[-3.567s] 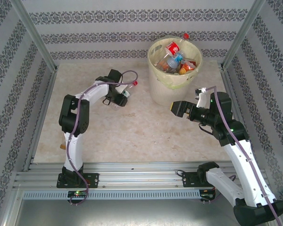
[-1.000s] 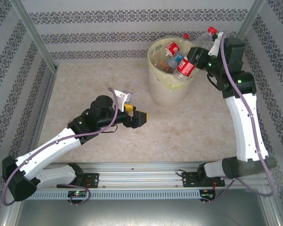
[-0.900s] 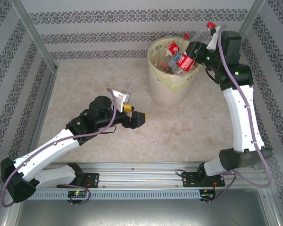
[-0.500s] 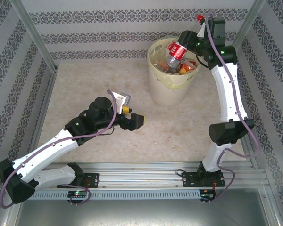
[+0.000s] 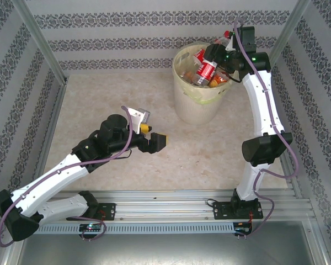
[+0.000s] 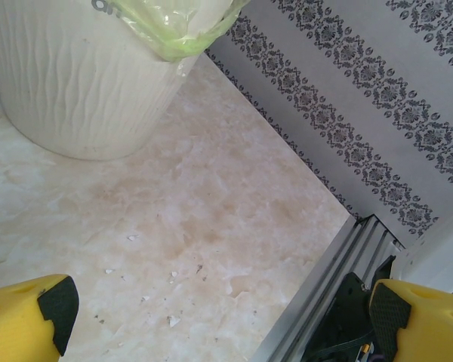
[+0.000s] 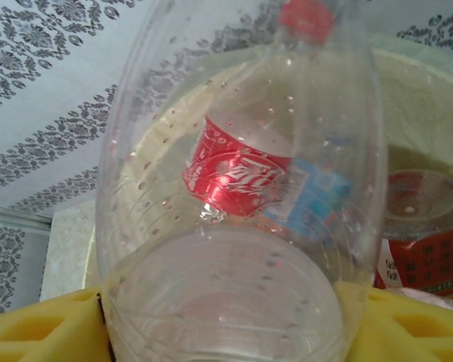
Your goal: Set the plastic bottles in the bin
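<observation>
1. The bin, a pale ribbed bucket lined with a yellow-green bag, stands on the table near the far wall, right of centre.
2. Inside it lies a heap of plastic bottles: clear ones, one with a red label, and an orange one on the right side.
3. A clear bottle slants over the bin's far right rim, between the yellow fingers of the right gripper. Whether they are pressing on it I cannot tell.
4. This bottle has a red cap and a red label with white looping script, too blurred to spell out. A pale blue patch sits beside the label.
5. To the right, in the bin, another red label bears rows of tiny white characters, too small to read.
6. The left gripper hovers over the table in front of the bin, its fingers spread wide with nothing between them. Its wrist view shows the bin's ribbed wall and bag edge.
</observation>
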You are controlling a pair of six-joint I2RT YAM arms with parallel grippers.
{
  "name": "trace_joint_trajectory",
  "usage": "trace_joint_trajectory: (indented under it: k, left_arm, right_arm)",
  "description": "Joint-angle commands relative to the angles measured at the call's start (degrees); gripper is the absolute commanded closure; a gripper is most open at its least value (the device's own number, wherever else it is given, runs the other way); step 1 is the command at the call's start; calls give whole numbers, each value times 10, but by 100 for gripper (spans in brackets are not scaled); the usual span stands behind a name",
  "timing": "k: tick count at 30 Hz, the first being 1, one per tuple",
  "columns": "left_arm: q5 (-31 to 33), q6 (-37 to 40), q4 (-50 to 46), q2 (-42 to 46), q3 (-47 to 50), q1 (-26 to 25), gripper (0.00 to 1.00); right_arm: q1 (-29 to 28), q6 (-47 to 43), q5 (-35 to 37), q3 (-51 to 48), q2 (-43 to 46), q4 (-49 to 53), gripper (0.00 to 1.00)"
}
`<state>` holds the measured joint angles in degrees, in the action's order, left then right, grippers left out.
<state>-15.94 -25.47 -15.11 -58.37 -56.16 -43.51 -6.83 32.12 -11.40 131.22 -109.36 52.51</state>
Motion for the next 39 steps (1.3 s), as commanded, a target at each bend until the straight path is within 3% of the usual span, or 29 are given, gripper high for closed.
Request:
trace_joint_trajectory:
  k: [1,11,19,23,28,32,39]
  left_arm:
    - [13,20,-24,14,-4,-4,0]
    - [39,20,-56,16,-15,-4,0]
    - [75,26,-135,17,-48,9,0]
    - [110,29,-203,14,-74,28,0]
    - [142,21,-282,3,-100,77,0]
    - [139,1,-349,-33,-118,149,0]
    - [135,-2,-420,-101,-117,269,0]
  right_arm:
    - [9,0,12,22,-2,29,23]
    - [21,-32,49,16,44,69,15]
    - [14,-83,-43,-171,195,-52,12]
    - [6,-97,-128,-273,273,-92,6]
    - [-26,-110,-222,-382,360,-118,2]
    - [-42,-88,-277,-460,418,-142,2]
    - [-42,-97,-297,-549,484,-132,2]
